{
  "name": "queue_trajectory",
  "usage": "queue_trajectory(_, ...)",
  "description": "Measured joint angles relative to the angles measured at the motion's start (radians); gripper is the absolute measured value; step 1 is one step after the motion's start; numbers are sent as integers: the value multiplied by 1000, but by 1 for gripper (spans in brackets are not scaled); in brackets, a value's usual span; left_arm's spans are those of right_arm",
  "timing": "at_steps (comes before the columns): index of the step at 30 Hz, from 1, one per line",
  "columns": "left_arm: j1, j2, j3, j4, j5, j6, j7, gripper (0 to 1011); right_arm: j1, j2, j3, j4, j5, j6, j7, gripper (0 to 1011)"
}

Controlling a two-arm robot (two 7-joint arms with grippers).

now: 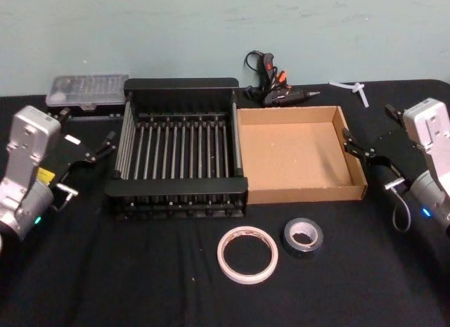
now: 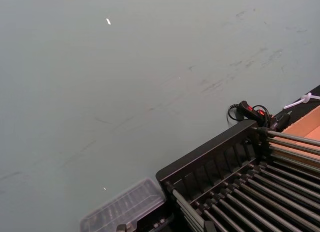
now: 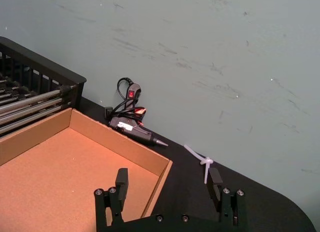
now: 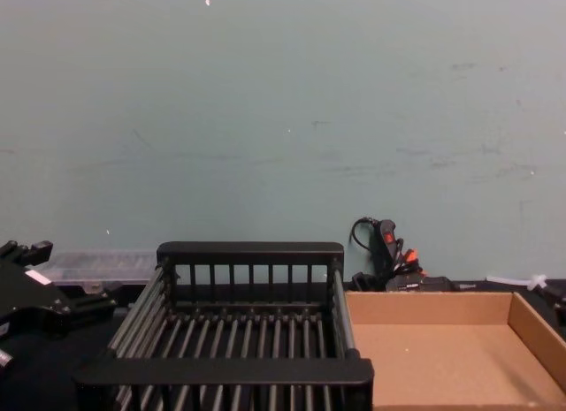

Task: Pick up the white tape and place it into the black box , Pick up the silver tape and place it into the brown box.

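My left gripper (image 1: 98, 152) hangs at the left edge of the table, just left of the black box (image 1: 180, 91); its claw is wide apart. Black box: nothing in it, just bare bars; its near rim is fully visible in the chest view. The brown box (image 1: 297, 157) sits touching the black box's right wall, bare cardboard floor, nothing inside. Near side of both boxes, out on the black cloth: the white tape (image 1: 247, 254) lies flat in front of the seam between them, and the silver tape (image 1: 303, 235) lies just right of it, slightly farther, not touching. My right gripper (image 3: 169, 183) hovers at the brown box's right wall, claw wide apart, holding nothing. Far side: a clear plastic case (image 1: 88, 90) at far left, a glue gun (image 1: 275, 88) with a tangled cord behind the boxes.
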Motion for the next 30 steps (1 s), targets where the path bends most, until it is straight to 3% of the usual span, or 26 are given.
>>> queue_trajectory(30,0,0,0,0,0,0,0,1001,0,0,0,0,0,0,0,1002)
